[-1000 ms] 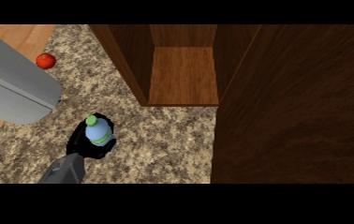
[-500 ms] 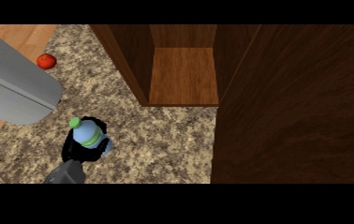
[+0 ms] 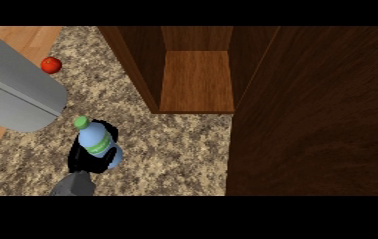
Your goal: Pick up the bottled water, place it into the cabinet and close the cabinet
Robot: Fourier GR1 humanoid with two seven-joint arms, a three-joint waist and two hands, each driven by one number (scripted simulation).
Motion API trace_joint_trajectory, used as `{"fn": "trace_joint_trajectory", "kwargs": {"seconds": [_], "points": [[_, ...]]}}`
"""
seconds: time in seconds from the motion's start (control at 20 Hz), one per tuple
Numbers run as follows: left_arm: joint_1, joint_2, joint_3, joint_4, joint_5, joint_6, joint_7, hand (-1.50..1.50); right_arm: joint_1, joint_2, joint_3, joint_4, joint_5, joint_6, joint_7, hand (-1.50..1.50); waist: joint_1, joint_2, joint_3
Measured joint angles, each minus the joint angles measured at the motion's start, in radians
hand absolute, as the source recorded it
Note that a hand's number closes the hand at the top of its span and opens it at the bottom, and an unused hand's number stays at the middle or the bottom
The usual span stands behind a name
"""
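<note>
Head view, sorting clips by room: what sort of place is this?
Probably a kitchen: a speckled stone counter, an open wooden cabinet, and a red fruit near the corner. The left hand holds a water bottle.

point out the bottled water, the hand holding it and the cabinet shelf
bottled water (image 3: 94,139): head view, on its pale green label below the green cap.
left hand (image 3: 77,158): head view, on the black fingers curled round the bottle's lower part.
cabinet shelf (image 3: 197,80): head view, on the bare wooden board inside the open cabinet.
</note>
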Motion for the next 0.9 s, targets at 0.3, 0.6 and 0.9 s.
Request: {"fn": "trace_joint_trajectory", "kwargs": {"seconds": [0.3,0.6,0.9], "points": [[0.044,-0.035,-0.146,-0.218,0.059,0.135,0.088,1.5,0.023,-0.01,0.005,0.003,-0.01,0.011,-0.024,-1.5,-0.004,0.0,0.0],[0.015,-0.048,-0.31,-0.394,0.088,0.346,0.147,1.5,-0.011,0.004,0.031,0.003,-0.002,-0.016,0.011,-1.5,-0.006,0.001,0.0],[-0.111,-0.05,-0.404,-0.391,0.082,0.525,0.165,1.5,-0.016,0.013,0.065,0.023,0.023,-0.033,-0.004,-1.5,-0.012,0.003,-0.001]]}}
